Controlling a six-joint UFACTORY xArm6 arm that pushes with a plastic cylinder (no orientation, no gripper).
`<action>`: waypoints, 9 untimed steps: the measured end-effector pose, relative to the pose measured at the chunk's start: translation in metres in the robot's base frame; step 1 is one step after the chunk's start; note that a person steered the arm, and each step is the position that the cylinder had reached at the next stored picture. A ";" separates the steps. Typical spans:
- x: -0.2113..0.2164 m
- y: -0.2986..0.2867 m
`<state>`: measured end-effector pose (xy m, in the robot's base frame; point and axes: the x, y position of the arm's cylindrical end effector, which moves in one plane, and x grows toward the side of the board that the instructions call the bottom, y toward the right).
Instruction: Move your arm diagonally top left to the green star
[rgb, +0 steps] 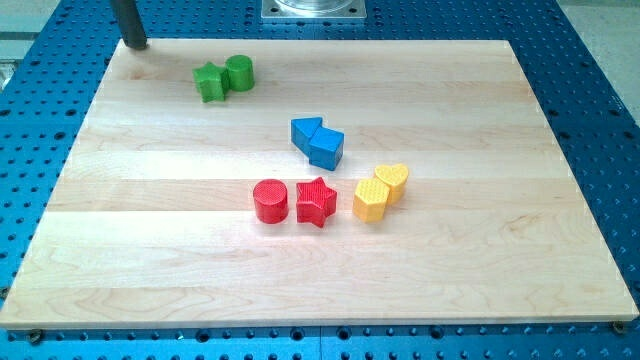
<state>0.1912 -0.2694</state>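
Observation:
The green star (210, 82) lies near the view's top left of the wooden board (150, 250), touching a green cylinder (240, 72) on its right. My tip (136, 43) stands at the board's top left corner, up and to the left of the green star, well apart from it.
A blue triangle (305, 131) and a blue block (327, 148) sit touching at mid-board. Below them stand a red cylinder (270, 201), a red star (316, 202), a yellow hexagon (371, 200) and a yellow heart (392, 181). A metal mount (313, 9) is at the top.

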 end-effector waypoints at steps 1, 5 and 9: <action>0.000 0.002; 0.001 0.010; 0.002 0.037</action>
<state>0.1930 -0.2322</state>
